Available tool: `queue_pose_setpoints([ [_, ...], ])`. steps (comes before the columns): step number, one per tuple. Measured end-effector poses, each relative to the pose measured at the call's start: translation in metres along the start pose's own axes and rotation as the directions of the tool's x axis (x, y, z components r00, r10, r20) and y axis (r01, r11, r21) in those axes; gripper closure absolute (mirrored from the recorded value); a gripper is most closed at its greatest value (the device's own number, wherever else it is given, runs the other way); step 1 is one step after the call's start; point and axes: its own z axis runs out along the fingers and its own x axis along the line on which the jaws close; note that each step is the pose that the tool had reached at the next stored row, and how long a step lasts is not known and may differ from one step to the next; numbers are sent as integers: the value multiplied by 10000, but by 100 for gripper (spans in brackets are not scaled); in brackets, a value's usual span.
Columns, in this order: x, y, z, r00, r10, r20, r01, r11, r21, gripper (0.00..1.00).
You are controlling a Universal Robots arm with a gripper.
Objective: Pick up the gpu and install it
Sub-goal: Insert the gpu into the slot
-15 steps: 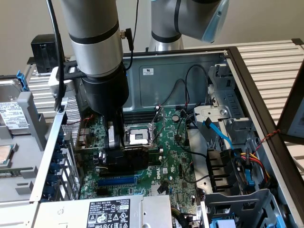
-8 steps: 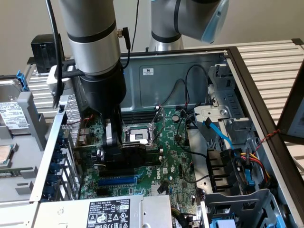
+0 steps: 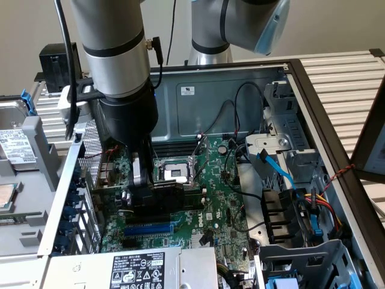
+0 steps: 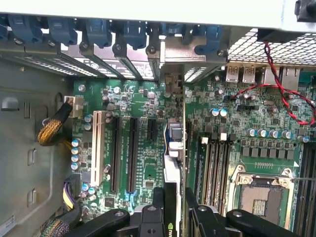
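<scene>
Over the motherboard, jaws grip the gpu between black slots and CPU socket.

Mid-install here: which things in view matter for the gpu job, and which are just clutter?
In the job:
- gpu, held in the gripper above the board
- black expansion slots on the motherboard

Lying about:
- empty CPU socket
- grey power supply
- blue cable

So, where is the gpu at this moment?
On the exterior view's left, the gpu is inside the open case, held by the gripper over the motherboard, between the CPU socket and the blue slot.
</scene>
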Motion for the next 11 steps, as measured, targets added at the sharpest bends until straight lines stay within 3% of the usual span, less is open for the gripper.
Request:
queue_pose_setpoints([
  [7,44,-13,2,10000,-21,1,21,10000,0,73],
  [11,46,-13,2,10000,-37,2,37,10000,58,73],
])
